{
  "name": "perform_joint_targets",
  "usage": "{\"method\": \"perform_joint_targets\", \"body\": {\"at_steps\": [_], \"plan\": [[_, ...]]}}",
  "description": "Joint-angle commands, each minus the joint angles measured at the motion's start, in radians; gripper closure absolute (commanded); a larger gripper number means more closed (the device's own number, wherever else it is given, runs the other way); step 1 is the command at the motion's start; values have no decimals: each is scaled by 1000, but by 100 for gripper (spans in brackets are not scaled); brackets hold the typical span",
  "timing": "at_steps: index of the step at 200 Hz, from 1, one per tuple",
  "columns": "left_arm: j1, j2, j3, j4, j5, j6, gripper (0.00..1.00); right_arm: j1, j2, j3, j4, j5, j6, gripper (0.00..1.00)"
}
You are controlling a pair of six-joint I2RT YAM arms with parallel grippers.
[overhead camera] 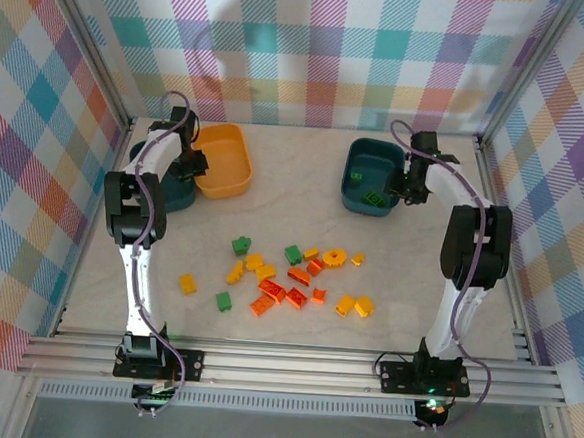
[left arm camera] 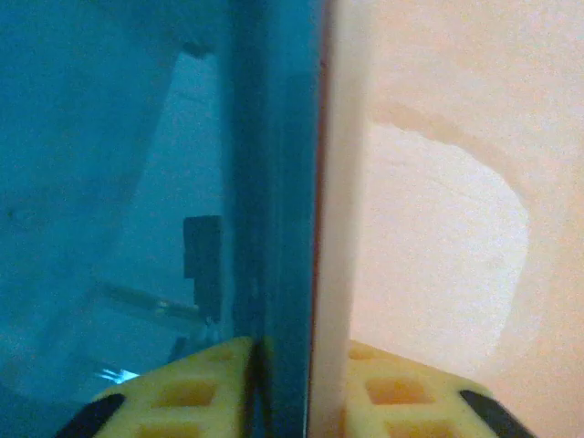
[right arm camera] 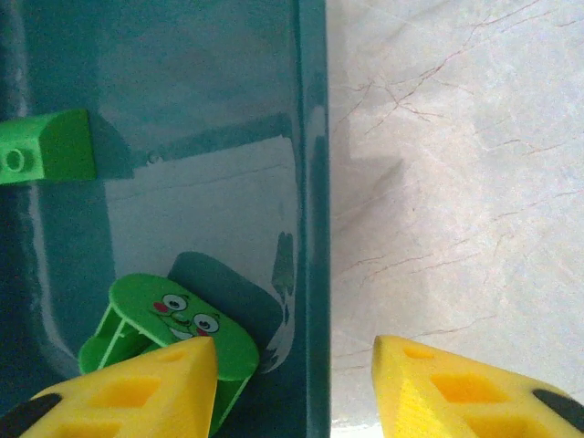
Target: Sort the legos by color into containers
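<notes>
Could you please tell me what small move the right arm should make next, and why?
Probably close the right end effector on the teal tub's wall: its fingers straddle that wall with gaps either side, one inside above a green brick, one over the table.

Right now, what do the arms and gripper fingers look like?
Left arm and right arm: white links, black joint housings, a purplish cable looping along each. Fingers are yellow foam-like pads with square recesses and black corner marks.
</notes>
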Motion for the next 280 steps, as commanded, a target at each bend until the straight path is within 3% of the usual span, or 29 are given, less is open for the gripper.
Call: {"method": "perform_joint_targets", "body": {"at_steps": [1, 46, 115, 189, 280], "plan": [[-20, -43, -16, 21, 36, 22, 83, -8, 19, 29, -29, -13, -25, 59], [-123, -91, -67, 60, 61, 57, 93, -6, 35, 19, -11, -38, -26, 81], [-287, -135, -138, 88, 63, 85, 95, 40, -46, -97, 53, -33, -14, 99], [-333, -164, -209, 112, 95, -4, 94, 116, -180, -266, 86, -71, 0, 100], [-350, -115, -174, 56, 127, -15, 89, 160, -135, -223, 79, -119, 29, 98]]}}
